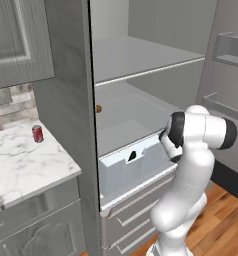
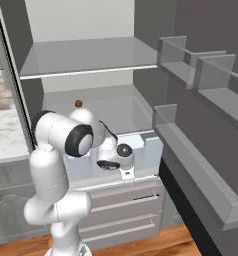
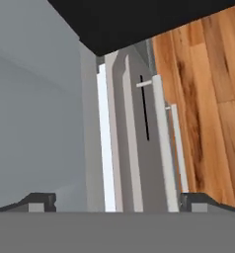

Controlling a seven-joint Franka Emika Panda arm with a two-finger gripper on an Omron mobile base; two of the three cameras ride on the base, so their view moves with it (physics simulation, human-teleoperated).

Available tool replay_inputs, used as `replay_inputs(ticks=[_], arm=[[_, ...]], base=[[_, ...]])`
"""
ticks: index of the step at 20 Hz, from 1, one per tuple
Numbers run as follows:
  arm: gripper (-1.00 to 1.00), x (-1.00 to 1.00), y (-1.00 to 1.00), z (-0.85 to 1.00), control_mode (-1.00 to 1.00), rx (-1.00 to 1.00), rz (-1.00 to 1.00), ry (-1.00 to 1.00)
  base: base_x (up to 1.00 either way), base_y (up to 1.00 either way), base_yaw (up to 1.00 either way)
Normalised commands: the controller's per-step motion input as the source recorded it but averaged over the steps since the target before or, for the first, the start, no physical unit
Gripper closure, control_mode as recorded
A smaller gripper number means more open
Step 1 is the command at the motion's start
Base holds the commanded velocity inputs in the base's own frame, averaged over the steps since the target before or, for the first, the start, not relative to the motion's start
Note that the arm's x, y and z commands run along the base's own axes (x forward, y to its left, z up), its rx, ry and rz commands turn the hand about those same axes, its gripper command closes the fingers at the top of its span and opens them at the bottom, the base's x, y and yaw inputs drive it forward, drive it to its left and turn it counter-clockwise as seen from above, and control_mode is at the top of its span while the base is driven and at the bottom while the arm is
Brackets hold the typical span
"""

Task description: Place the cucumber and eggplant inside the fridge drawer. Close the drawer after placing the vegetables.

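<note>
From the left base view, the fridge drawer [image 1: 122,172] stands pulled out at 6 o'clock, a dark handle cut-out in its front. In the right base view, the gripper [image 2: 126,173] hangs over the drawer's front. The hand view shows fingertips [image 3: 38,201] spread wide, the fridge's pale bottom sill seen between them at 6 o'clock.

The fridge drawer [image 1: 122,172] is pale blue-white. The soda can [image 1: 37,133] is red. The counter [image 1: 21,165] is white marble with grey veins. The floor [image 3: 208,99] is orange-brown wood.
</note>
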Motion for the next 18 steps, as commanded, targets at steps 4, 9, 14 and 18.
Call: replay_inputs(ticks=[4, 9, 14, 18], arm=[[-1.00, 0.61, 0.25, 0.00, -1.00, 0.06, -0.14, 0.00], [-1.00, 0.68, 0.13, 0.00, -1.00, 0.15, -0.06, 0.00], [-1.00, 0.67, 0.08, 0.00, -1.00, 0.16, 0.00, 0.00], [-1.00, 0.64, 0.16, 0.00, -1.00, 0.11, -0.02, 0.00]], base=[[0.00, 0.00, 0.00], [0.00, 0.00, 0.00], [0.00, 0.00, 0.00], [0.00, 0.00, 0.00]])
